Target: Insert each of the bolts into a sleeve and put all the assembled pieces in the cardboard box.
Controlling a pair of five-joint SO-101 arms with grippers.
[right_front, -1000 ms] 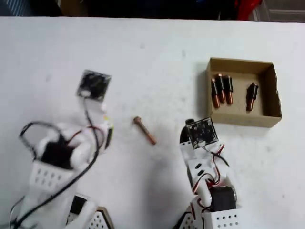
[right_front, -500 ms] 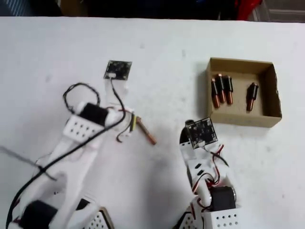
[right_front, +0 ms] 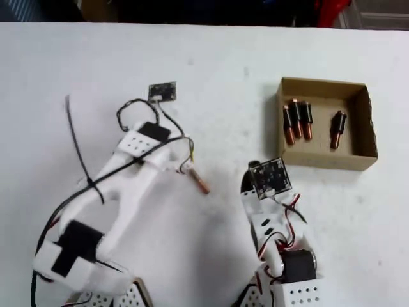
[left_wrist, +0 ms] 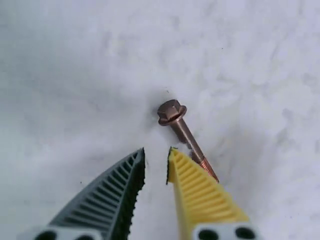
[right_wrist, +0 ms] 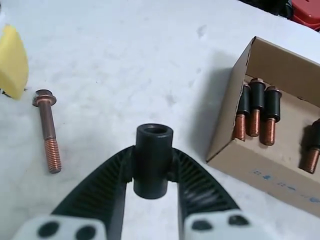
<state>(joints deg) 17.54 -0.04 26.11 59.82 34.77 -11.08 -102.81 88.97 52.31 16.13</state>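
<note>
White tabletop (right_front: pixel 255 51) is seen carrying everything. The left arm (right_front: pixel 128 173) is stretched out over the middle, w/ the right arm (right_front: pixel 275 230) kept by the near edge, just short of the cardboard box (right_front: pixel 319 158). The box is set at the tabletop's right side. Four assembled pieces (right_front: pixel 297 121) are laid inside, three side by side & one apart.

The left claw (left_wrist: pixel 156 152) is held slightly spread, w/ nothing btwn its fingers and its tips down nr the tabletop. The lone bolt (left_wrist: pixel 186 137) is laid flat just beside the yellow finger (left_wrist: pixel 200 195), its threaded end partly hidden behind that finger.

The right claw (right_wrist: pixel 152 167) is pinched on the black sleeve (right_wrist: pixel 151 147), which is held upright, bore up, apart from the bolt.
</note>
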